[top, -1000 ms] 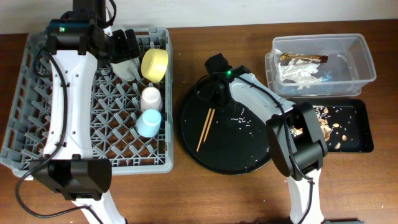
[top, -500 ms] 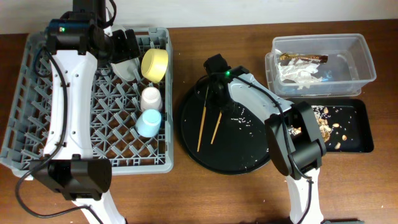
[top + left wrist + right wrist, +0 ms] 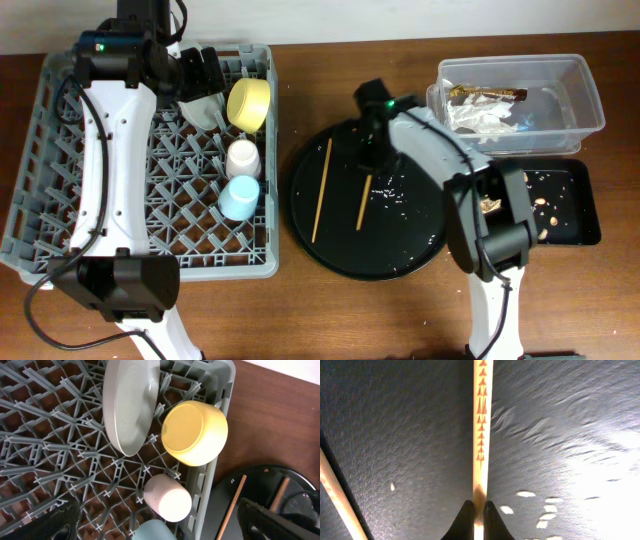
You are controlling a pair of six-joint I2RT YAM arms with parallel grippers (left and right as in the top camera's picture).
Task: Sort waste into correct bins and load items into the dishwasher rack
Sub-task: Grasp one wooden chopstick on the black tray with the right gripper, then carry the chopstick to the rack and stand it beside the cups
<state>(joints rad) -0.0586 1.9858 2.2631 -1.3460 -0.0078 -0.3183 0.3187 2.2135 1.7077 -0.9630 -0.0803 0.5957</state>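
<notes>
My right gripper (image 3: pixel 372 158) is shut on the middle of one wooden chopstick (image 3: pixel 482 420), which lies on the round black tray (image 3: pixel 400 250). The other chopstick (image 3: pixel 321 190) lies to its left on the tray. The grey rack (image 3: pixel 60 200) holds the pale grey plate (image 3: pixel 203 108) on edge, the yellow bowl (image 3: pixel 248 102), the pink cup (image 3: pixel 242 157) and the blue cup (image 3: pixel 240 197). My left gripper (image 3: pixel 160 524) is open and empty above the cups. Tissue (image 3: pixel 478 118) and a brown wrapper (image 3: pixel 487 94) lie in the clear tub (image 3: pixel 590 95). Food scraps (image 3: pixel 535 208) lie in the shallow black tray (image 3: pixel 585 225).
Rice grains (image 3: pixel 540 505) are scattered on the round tray beside the held chopstick. The rack fills the left of the wooden table (image 3: pixel 330 320). The tub and shallow tray stand at the right edge.
My right gripper has moved a little to the right with one chopstick, so the two chopsticks now lie a little further apart. The left arm has not moved.
</notes>
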